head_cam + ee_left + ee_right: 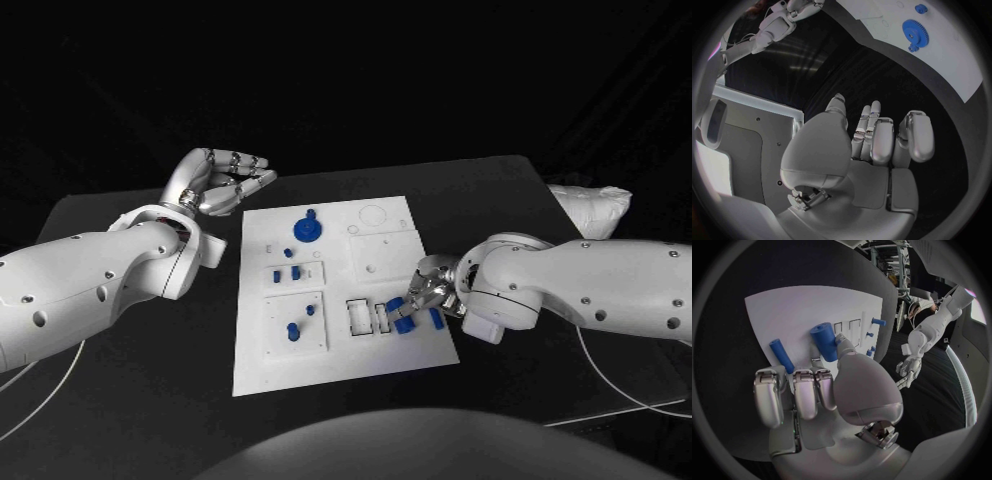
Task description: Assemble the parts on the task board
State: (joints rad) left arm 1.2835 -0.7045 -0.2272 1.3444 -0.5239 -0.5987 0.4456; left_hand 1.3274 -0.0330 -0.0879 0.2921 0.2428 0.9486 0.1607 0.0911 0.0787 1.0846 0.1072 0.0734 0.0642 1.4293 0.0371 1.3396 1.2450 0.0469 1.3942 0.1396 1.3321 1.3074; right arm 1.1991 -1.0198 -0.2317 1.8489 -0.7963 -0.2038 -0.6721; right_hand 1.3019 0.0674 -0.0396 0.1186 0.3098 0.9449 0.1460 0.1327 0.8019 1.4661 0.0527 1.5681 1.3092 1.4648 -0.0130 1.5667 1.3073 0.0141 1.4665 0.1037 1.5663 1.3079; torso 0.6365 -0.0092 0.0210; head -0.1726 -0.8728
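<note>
The white task board (361,352) lies mid-table. My right hand (428,290) is at its near right part, pinching a thick blue cylinder (394,308) (824,341) between thumb and fingers, just over the board beside two rectangular slots (358,315). A thinner blue rod (436,318) (781,355) lies on the board close to that hand. My left hand (219,182) (873,140) hovers off the board's far left corner, fingers curled in, holding nothing. A blue gear (307,229) (912,31) sits at the board's far middle.
Small blue pegs (286,273) (877,321) stand in a plate on the board's left side, and more blue pieces (300,328) sit in the plate nearer me. Bare black table (144,380) surrounds the board.
</note>
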